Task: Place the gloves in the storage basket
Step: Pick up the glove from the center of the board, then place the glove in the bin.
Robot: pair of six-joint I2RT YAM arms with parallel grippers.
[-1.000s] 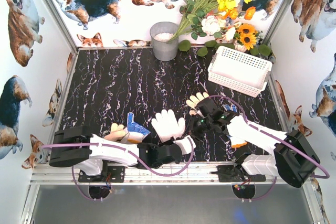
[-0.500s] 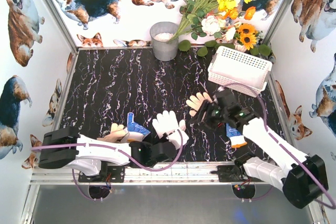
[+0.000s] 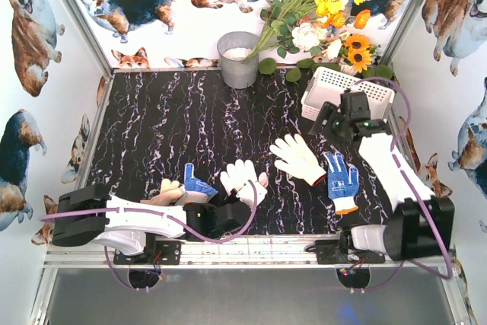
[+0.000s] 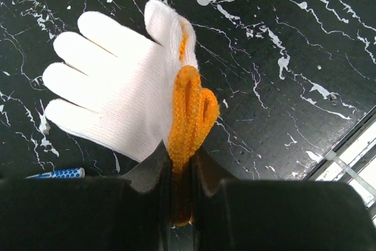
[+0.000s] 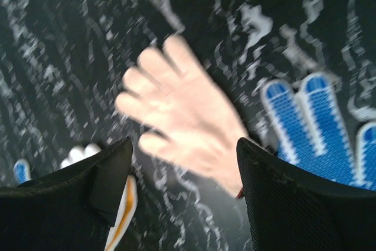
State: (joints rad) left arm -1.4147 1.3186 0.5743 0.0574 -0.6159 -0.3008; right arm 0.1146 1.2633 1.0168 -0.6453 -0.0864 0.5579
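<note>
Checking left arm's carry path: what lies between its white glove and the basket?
Top view: a cream glove lies between white glove and basket; blue dotted glove sits beside it.

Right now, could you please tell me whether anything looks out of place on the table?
Oddly, the right claw hangs open and empty beside the storage basket, while the cream glove lies on the table apart from it, as does the blue dotted glove. The left claw is shut on the orange cuff of the white glove.
</note>
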